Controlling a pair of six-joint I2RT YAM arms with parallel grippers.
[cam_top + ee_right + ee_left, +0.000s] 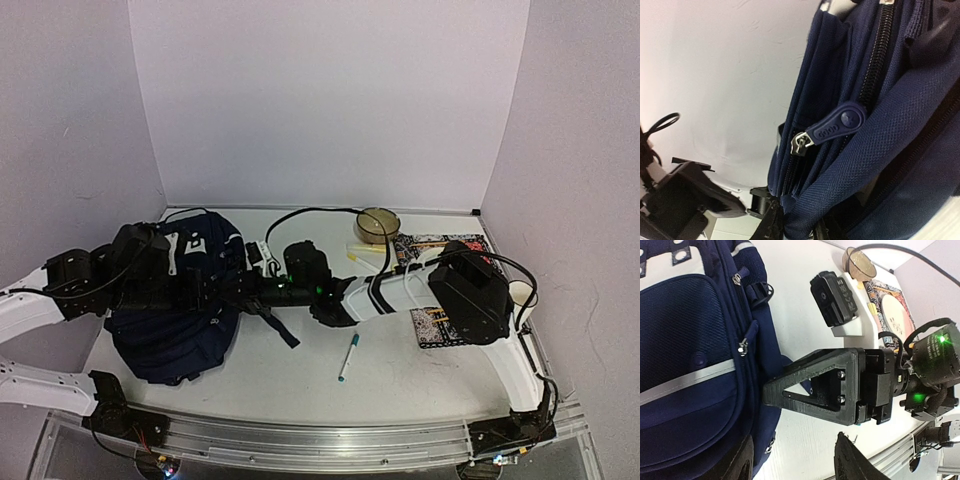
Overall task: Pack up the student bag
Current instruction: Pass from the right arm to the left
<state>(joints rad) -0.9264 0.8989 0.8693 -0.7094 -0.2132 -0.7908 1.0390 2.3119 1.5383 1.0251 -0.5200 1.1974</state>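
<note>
- Placement: student bag (170,330) lies at frame left on the table (420,390), lower rim near the front edge.
- Right gripper (795,227) pinches the bag's right edge.
- Left gripper (795,465): I see its fingers apart.
- Open tabletop surrounds the pen (348,357), lower centre.

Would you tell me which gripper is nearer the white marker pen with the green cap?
Right. The right gripper is at the navy fabric backpack's edge facing the marker; the left gripper is farther, over the backpack.
</note>
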